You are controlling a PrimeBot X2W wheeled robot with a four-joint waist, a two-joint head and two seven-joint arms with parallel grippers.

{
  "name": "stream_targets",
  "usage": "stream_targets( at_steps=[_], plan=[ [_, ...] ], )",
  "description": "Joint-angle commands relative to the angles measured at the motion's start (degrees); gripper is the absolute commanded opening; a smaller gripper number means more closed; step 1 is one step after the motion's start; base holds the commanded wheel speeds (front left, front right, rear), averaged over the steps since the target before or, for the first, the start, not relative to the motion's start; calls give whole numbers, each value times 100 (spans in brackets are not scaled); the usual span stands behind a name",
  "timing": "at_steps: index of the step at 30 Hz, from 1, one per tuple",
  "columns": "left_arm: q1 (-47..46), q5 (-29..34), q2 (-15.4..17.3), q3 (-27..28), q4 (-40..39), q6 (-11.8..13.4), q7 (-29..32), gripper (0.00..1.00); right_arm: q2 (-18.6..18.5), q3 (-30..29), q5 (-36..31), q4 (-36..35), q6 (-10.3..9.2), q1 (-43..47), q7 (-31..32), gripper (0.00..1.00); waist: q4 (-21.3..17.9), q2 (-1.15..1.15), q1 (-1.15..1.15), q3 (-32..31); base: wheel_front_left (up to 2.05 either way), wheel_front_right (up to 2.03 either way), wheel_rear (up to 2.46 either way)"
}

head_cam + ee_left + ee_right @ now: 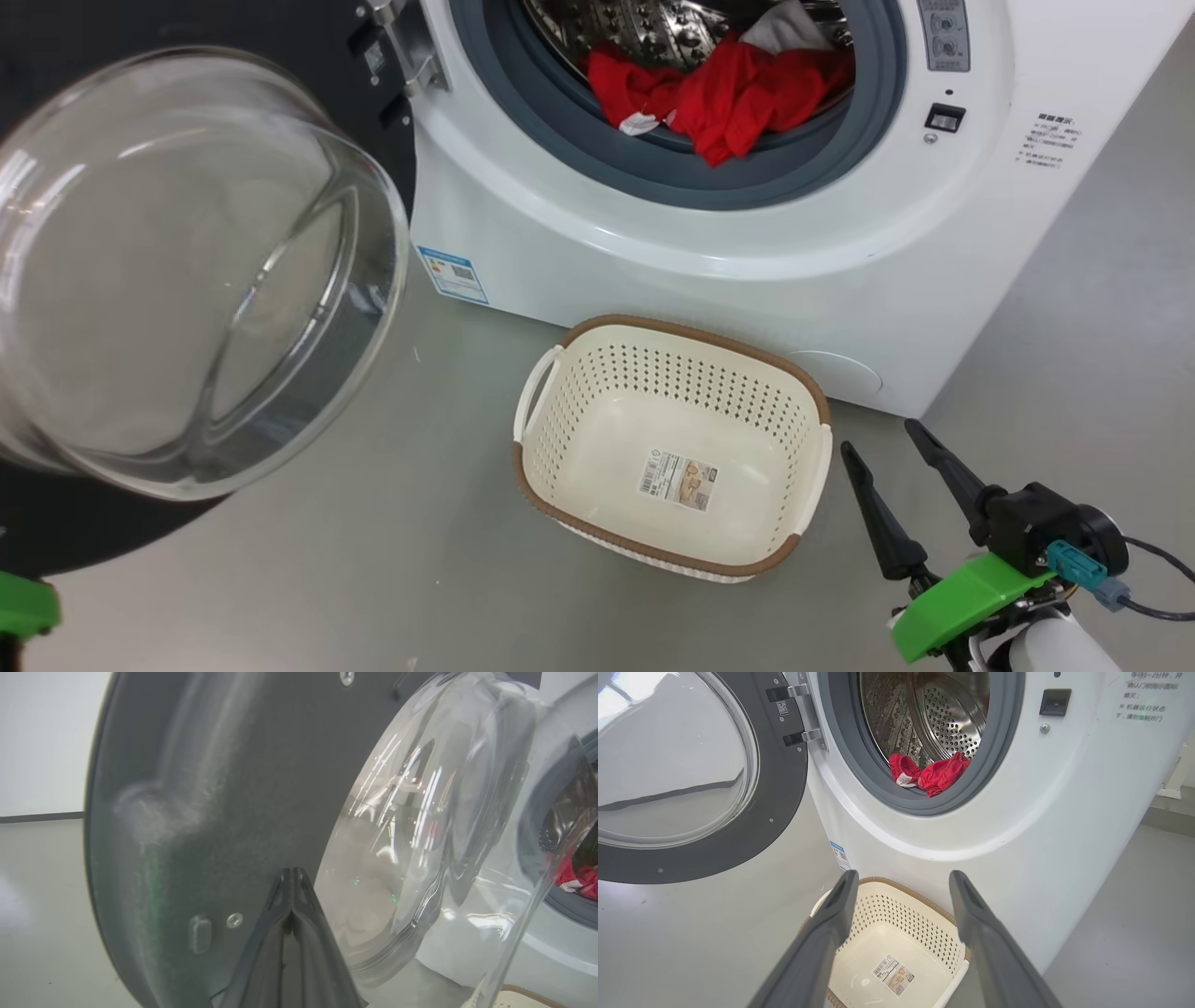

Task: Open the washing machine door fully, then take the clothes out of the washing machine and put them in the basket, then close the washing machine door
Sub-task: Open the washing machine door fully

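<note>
I see one washing machine [653,271], its one door [784,788] swung wide, one basket [691,336] and one heap of red clothes [738,93].
The clothes hang over the washing machine's grey ring [794,177], well above my right gripper [878,437]. Its fingers are spread wide beside the basket, in front of the machine. My left gripper [292,877], fingers pressed together, points at the door's inner side, left of the machine. The floor [420,523] lies open between door and basket.

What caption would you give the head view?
Washing machine door open, red clothes inside, basket empty.
</note>
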Motion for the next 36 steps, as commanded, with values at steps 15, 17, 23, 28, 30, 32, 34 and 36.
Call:
stream_targets(
  at_steps=[15, 17, 23, 28, 30, 32, 34, 36],
  plan=[
    [-817, 265, 802, 656, 755, -35, -29, 0, -58, 178, -76, -132, 35, -278, -54, 100, -151, 0, 0, 186, 0, 0, 0],
    [-875, 274, 851, 678, 841, -36, -29, 0, -64, 186, -81, -127, 35, -288, -54, 100, -153, 0, 0, 197, 0, 0, 0],
    [-948, 242, 950, 626, 999, -37, -29, 0, -61, 191, -88, -119, 35, -310, -54, 100, -146, 0, 0, 163, 0, 0, 0],
    [-892, 131, 953, 492, 1012, -38, -29, 0, -49, 191, -78, -110, 35, -293, -54, 100, -132, 0, 0, 100, 0, 0, 0],
    [-834, 61, 938, 419, 968, -38, -29, 0, -40, 190, -69, -107, 35, -284, -54, 100, -125, 0, 0, 66, 0, 0, 0],
    [-752, -9, 909, 330, 886, -38, -29, 0, -29, 188, -65, -108, 35, -276, -54, 100, -122, 0, 0, 43, 0, 0, 0],
    [-656, -94, 848, 219, 778, -38, -29, 0, -25, 183, -63, -109, 35, -272, -54, 100, -116, 0, 0, 19, 0, 0, 0],
    [-549, -168, 776, 141, 666, -38, -29, 15, -23, 169, -58, -110, 35, -263, -54, 100, -108, 0, 0, -14, 0, 0, 0]
  ],
)
